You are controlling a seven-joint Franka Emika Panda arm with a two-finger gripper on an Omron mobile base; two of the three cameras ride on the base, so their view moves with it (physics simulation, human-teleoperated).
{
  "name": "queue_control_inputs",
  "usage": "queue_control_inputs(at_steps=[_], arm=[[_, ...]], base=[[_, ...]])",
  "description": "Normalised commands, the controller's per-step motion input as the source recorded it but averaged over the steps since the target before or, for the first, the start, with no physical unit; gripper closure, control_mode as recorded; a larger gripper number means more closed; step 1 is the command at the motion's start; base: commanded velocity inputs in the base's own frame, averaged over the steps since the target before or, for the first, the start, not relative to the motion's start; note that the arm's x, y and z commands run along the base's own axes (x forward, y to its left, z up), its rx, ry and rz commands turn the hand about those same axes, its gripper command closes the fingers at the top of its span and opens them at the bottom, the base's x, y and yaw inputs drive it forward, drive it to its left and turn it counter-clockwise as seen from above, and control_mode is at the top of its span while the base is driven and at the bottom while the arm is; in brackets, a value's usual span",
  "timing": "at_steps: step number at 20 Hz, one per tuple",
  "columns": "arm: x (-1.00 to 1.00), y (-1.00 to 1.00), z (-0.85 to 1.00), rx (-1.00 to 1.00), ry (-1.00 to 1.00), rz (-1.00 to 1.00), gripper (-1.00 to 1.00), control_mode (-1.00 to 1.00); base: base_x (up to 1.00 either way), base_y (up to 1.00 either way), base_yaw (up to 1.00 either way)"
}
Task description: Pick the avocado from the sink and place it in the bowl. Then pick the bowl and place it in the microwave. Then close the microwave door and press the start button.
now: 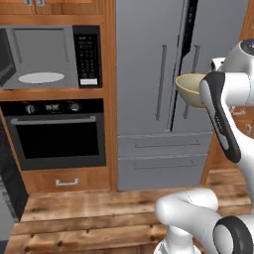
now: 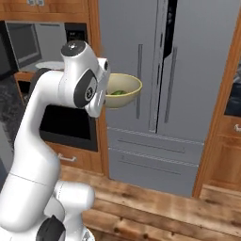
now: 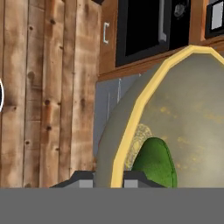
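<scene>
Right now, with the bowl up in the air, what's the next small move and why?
Probably carry the bowl left toward the microwave. The end effector pinches the bowl's rim, one finger on each side, with the avocado inside. The bowl hangs in front of the fridge, while the microwave stands open with its white plate bare.

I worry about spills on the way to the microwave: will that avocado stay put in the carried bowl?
Probably. The avocado lies low inside the bowl, below its rim. Being roundish, it may roll if the bowl tips. The fingers pinch just the rim, so some tilt seems possible.
</scene>
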Motion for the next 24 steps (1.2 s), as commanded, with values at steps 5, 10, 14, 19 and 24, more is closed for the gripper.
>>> queue_control_inputs(at_steps=[5, 10, 14, 19, 24], arm=[[0.00, 0.00, 0.00, 0.00, 0.00, 0.00, 1.00, 1.00], [0.00, 0.00, 0.00, 0.00, 0.00, 0.00, 1.00, 1.00], [0.00, 0.00, 0.00, 0.00, 0.00, 0.00, 1.00, 1.00], [0.00, 0.00, 0.00, 0.00, 0.00, 0.00, 1.00, 1.00], [0.00, 0.00, 0.00, 0.00, 0.00, 0.00, 1.00, 1.00]], base=[[0.32, 1.00, 0.00], [0.51, 0.79, -0.07], [0.68, 0.46, -0.13], [0.87, 0.34, -0.11], [1.00, 0.16, 0.02]])
